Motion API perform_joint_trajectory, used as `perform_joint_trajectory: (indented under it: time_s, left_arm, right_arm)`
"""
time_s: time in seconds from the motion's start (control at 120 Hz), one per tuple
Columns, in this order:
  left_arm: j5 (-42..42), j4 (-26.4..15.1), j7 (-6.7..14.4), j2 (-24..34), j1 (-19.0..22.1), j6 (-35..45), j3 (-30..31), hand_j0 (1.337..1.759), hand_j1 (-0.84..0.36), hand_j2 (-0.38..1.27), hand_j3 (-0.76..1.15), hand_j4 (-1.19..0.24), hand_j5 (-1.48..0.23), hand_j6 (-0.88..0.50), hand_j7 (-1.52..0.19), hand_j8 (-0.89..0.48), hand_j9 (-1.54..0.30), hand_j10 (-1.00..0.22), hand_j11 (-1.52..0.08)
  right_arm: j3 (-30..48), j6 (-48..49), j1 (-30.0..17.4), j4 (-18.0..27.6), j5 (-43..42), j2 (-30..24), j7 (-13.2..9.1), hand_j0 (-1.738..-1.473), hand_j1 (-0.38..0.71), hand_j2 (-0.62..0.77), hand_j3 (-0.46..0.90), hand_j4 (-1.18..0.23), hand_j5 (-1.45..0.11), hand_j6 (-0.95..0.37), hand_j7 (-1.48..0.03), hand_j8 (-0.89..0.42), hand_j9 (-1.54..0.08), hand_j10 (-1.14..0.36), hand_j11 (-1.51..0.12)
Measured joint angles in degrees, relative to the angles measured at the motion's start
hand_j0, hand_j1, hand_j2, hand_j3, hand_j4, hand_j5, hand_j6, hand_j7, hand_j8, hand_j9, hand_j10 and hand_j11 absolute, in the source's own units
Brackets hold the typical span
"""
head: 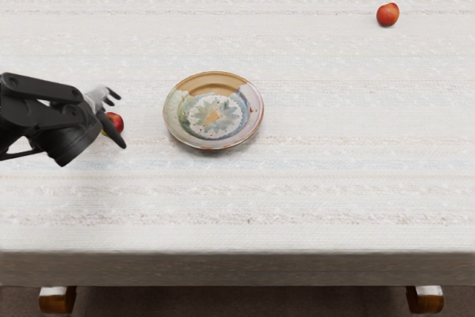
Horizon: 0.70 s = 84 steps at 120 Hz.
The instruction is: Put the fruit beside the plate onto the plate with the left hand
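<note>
The left robot hand (93,115) had its fingers spread, half around the red fruit (116,120), which lay on the desk (312,183) left of the plate (214,79). Round and smooth, the fruit could roll away from a loose grip, or off the shallow glazed plate if dropped.

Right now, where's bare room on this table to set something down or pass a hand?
Bare tablecloth: the front strip below the plate, and the wide stretch right of it up to the far apple. Crowded: left of the plate, where the left hand sits at the near apple.
</note>
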Motion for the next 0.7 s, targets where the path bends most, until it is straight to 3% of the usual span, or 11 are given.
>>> perform_joint_trajectory:
  time_s: [0.442, 0.7]
  left_arm:
    - [0.06, -0.04, 1.96, 0.07, -0.52, -0.66, 1.02, 1.658, -0.25, 0.1, 0.0, -0.51, -0.65, -0.49, -0.65, -0.5, -0.66, -0.5, -0.66]
    - [0.1, -0.05, 2.59, 0.42, -1.63, -2.16, 1.15, 1.657, -0.3, 0.32, 0.0, -0.6, -0.79, -0.47, -0.79, -0.48, -0.79, -0.6, -0.79]
  right_arm:
    - [0.0, 0.01, 0.02, 0.02, 0.0, 0.0, 0.0, -1.658, -0.35, 0.0, 0.0, 0.0, 0.0, 0.0, 0.0, 0.0, 0.0, 0.0, 0.0]
    - [0.0, 0.0, 0.0, 0.01, 0.0, 0.0, 0.0, -1.658, -0.35, 0.0, 0.0, 0.0, 0.0, 0.0, 0.0, 0.0, 0.0, 0.0, 0.0]
